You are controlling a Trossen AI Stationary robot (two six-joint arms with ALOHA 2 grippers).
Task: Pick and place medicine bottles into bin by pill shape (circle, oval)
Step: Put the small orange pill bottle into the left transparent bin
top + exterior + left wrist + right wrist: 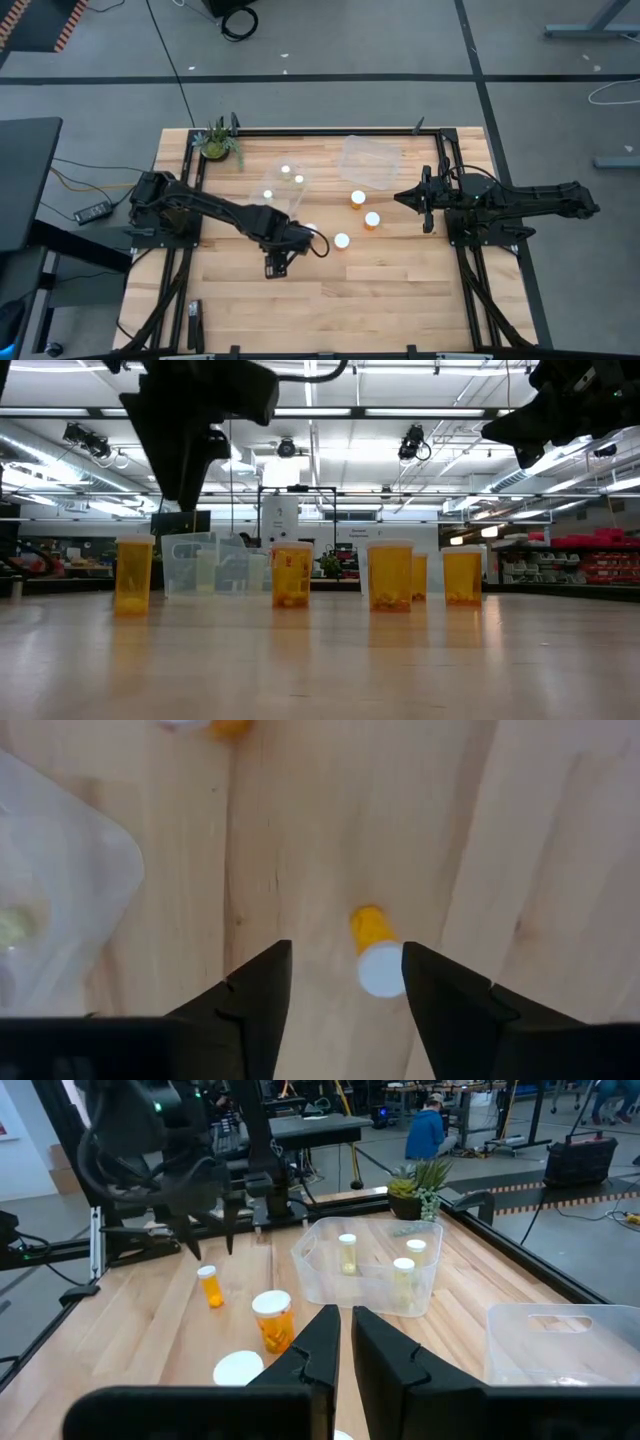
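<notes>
Five orange-amber bottles with white caps stand upright on the wooden table; four show in the high view [358, 197] [372, 218] [342, 240]. Three more stand inside the left clear bin [280, 185]. My left gripper [275, 265] is open and hangs above one narrow bottle [375, 955], which also shows in the low view [133, 575]; the fingers [260, 1005] stand clear of it on either side. My right gripper [405, 197] is shut and empty, held above the table to the right of the bottles, and shows in its own view [345, 1330].
A second clear bin [372, 160] stands at the far middle with nothing visible in it. A small green potted plant [217, 142] sits at the far left corner. A black frame runs along the table's edges. A person in blue [430, 1130] is far off in the room.
</notes>
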